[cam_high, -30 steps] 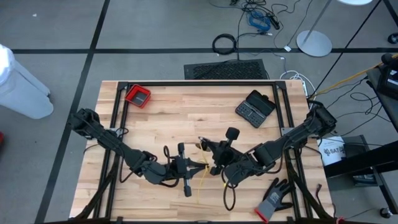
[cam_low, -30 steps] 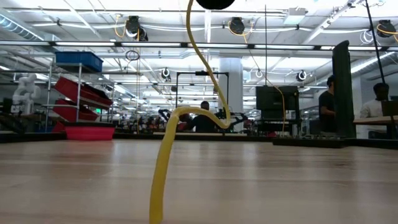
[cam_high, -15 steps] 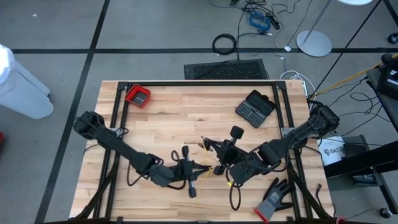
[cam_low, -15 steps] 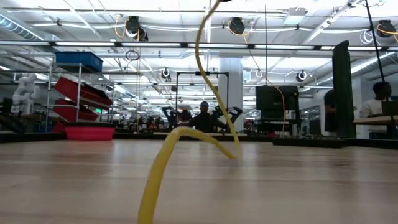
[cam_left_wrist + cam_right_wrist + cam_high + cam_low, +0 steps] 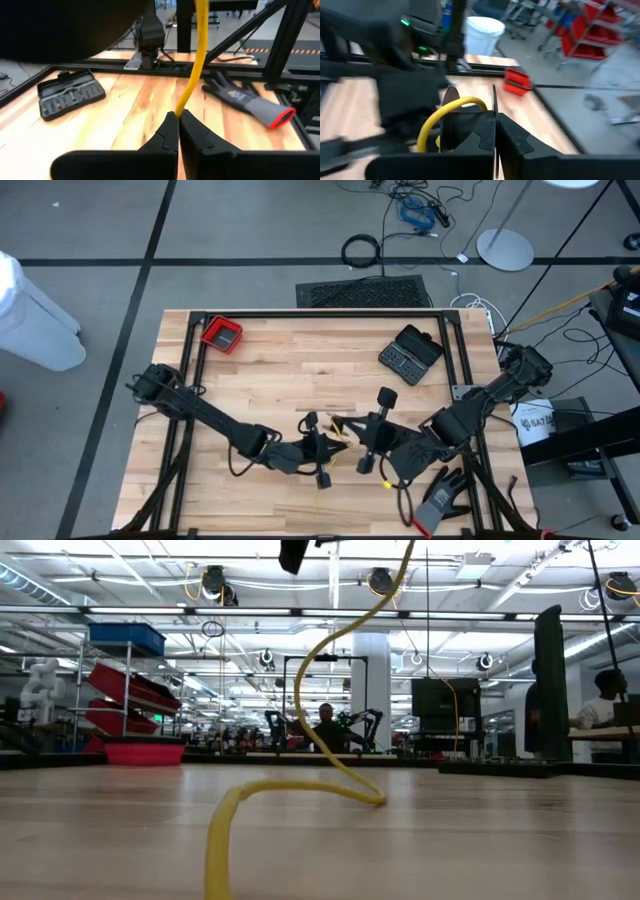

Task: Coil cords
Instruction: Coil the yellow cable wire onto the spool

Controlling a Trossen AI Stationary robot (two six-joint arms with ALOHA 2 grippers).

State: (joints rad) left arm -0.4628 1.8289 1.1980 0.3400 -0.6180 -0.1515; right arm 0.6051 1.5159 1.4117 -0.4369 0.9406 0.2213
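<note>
We see the left gripper pinched tight on the yellow cord, which rises straight up from between its fingertips. Just beyond that gripper lies the grey-black glove with a red cuff, and off to its other side sits an open tool case.

From above, the left gripper and the right gripper nearly meet over about the middle of the table, the yellow cord trailing from them toward the front edge. The right gripper is clamped shut with a thin black cord standing between its fingertips, and a yellow loop arches just beside them. Beyond it we make out a red bin.

At table height, the yellow cord hangs down in a curve and lies along the wood.
</note>
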